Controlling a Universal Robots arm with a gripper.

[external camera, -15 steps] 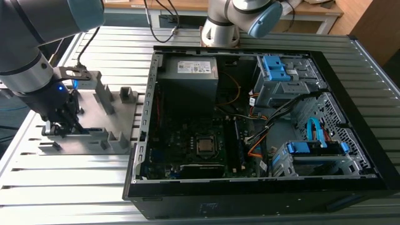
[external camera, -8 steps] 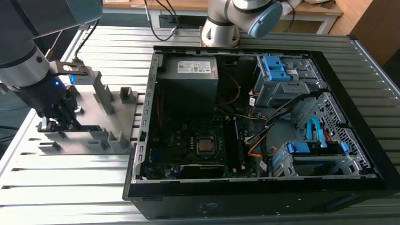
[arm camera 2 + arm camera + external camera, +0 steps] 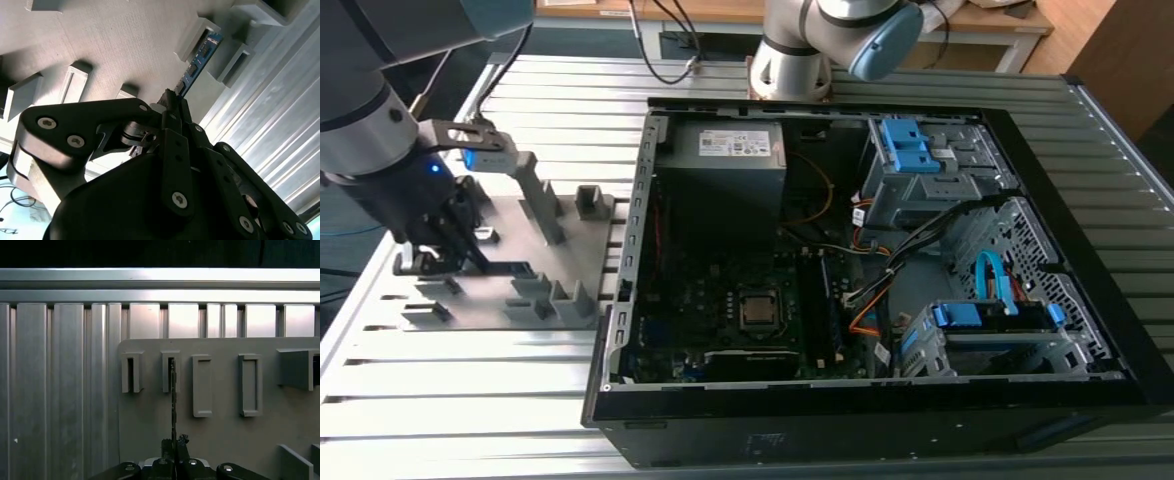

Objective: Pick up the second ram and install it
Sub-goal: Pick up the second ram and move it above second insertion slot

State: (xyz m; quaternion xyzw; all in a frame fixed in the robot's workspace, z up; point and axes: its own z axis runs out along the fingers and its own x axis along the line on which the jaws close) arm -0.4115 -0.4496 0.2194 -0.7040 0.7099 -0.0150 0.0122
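Blue-green second ram (image 3: 196,65) is held just above its slot on the grey holder plate (image 3: 125,40), tool (image 3: 174,101) pinched on its near end, well apart from the open computer case (image 3: 854,425), so lifting looks done and installing undone.

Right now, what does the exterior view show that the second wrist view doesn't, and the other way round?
The exterior view adds the open computer case with its grey power-supply box, blue drive-bay clips and processor socket. The second wrist view adds the blue-green face of the second ram, with the jaws closed on its near end and its far end by a slotted holder. Both share the grey fixture plate on the ribbed metal table.
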